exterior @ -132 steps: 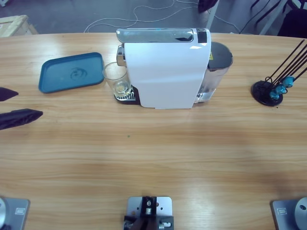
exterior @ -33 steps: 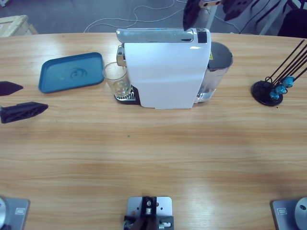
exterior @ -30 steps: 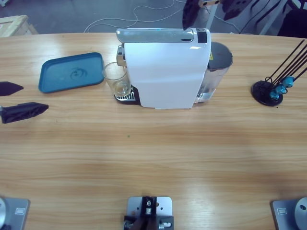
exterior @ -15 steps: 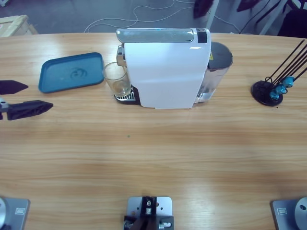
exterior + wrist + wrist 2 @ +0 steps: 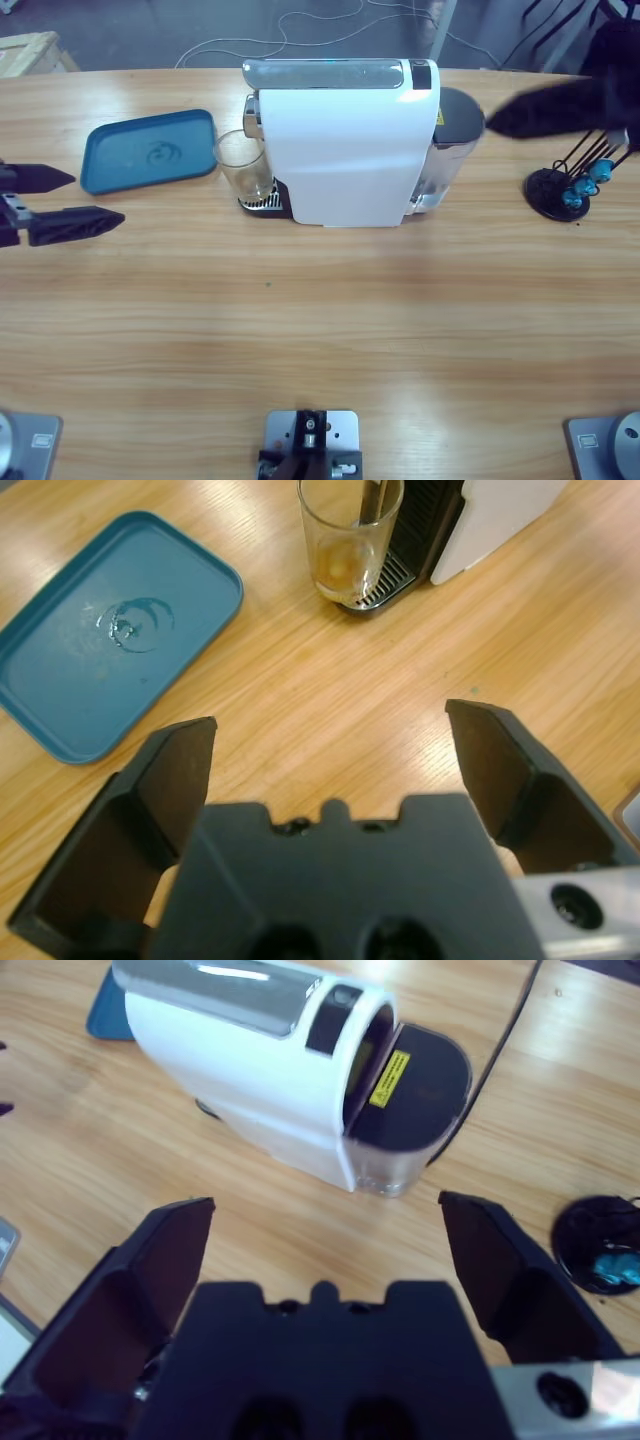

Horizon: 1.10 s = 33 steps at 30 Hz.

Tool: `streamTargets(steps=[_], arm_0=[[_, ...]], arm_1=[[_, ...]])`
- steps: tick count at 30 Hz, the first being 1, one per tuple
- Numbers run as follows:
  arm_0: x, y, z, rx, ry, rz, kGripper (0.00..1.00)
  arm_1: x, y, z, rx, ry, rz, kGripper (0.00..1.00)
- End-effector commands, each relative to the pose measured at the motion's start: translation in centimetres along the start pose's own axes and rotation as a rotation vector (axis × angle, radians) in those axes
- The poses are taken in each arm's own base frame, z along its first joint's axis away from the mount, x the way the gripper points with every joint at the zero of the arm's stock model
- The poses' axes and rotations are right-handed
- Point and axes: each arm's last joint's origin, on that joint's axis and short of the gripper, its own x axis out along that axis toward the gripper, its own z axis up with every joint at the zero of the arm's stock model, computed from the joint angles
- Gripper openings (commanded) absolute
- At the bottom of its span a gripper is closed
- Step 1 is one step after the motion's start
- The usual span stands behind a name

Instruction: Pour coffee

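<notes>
Coffee (image 5: 343, 568) lies as a thin brownish layer at the bottom of a clear glass (image 5: 243, 166), which stands upright on the drip grate of a white coffee machine (image 5: 345, 145), under its spout, which is the natural spot for catching a brew. Just beside the glass, a blue tray (image 5: 148, 150) rests flat on the wooden table (image 5: 320, 330), probably the place meant for serving. From the table's edge beyond the tray, the left gripper (image 5: 88, 200) points toward the glass with its jaws spread wide and nothing between them, well apart from the glass; the wrist view looks down over tray and glass alike, which suits an approach to pick the glass up. High over the machine's tank end, the right gripper (image 5: 327, 1225) hangs with jaws also wide and empty, showing in the high view as a dark shape near a black stand (image 5: 563, 190) holding thin rods. Judging by this, grasping the glass remains to be done.
</notes>
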Motion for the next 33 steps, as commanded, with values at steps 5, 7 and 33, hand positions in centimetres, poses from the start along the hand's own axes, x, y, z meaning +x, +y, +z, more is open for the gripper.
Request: streamTargets(steps=[5,7,33], arm_0=[[0.5,-0.3,-0.3,0.013,0.018,-0.022,0.987],[0.3,-0.4,-0.4,0.015,0.011,-0.025,0.987],[-0.1,-0.6,-1.1,0.019,0.008,-0.036,0.987]], arm_1=[[-3.2,-2.8,-8.3,-0.003,-0.229,0.056,1.0],[-3.5,-2.9,-8.1,-0.008,-0.252,0.051,1.0],[-3.4,-3.0,-9.1,-0.054,-0.272,0.089,0.982]])
